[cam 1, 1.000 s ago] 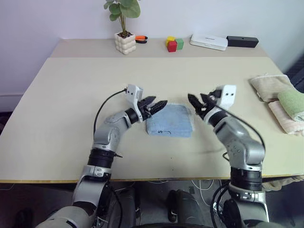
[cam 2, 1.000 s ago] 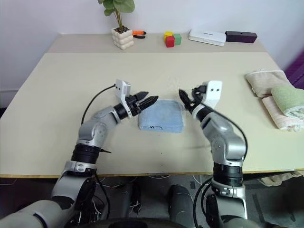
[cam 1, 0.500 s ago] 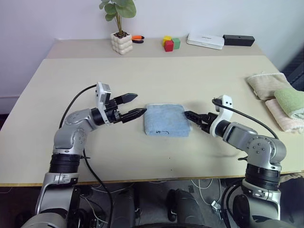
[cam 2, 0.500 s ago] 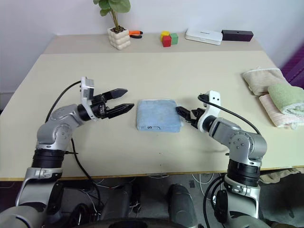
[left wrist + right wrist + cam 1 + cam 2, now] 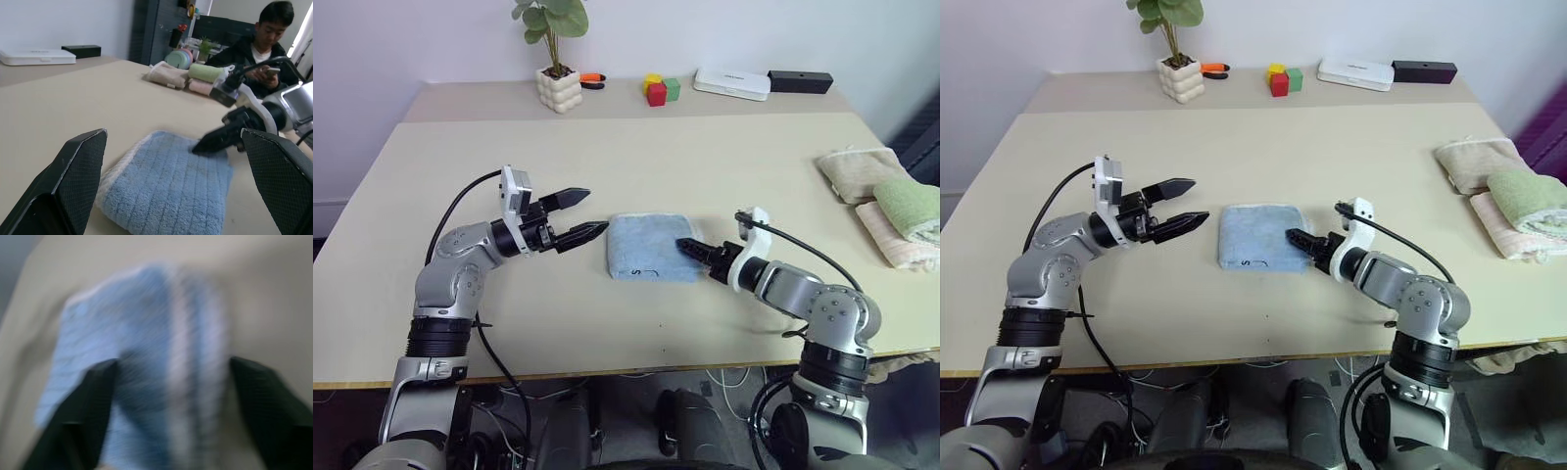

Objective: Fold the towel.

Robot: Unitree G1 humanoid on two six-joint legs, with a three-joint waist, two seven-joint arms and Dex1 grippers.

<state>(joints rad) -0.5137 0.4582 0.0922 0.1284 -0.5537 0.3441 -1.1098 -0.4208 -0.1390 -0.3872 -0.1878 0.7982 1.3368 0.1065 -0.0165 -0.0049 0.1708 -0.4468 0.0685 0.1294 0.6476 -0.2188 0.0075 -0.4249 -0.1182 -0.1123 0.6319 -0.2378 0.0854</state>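
The right gripper (image 5: 690,248) lies low over the table (image 5: 724,157), its black fingers reaching onto the right edge of the towel (image 5: 648,259). In the right wrist view the two fingers (image 5: 93,396) stand apart over the blue cloth with towel between them; whether they pinch it yet I cannot tell. The left gripper (image 5: 585,215) hangs just left of the towel, clear of it, its two fingers spread wide, one above the other.

The towel is a light blue terry square, folded flat near the middle of the table between the two grippers, with a whitish trim along its far edge and a small dark mark near its front edge.

Well to the right, at the table's edge, sit a beige folded towel (image 5: 857,171) and a green folded towel (image 5: 911,203). Along the far side stand a potted plant (image 5: 556,73), coloured blocks (image 5: 660,89), a white box (image 5: 732,84) and a black box (image 5: 799,81). In the left wrist view a seated person (image 5: 259,46) looks at a phone beyond the table.
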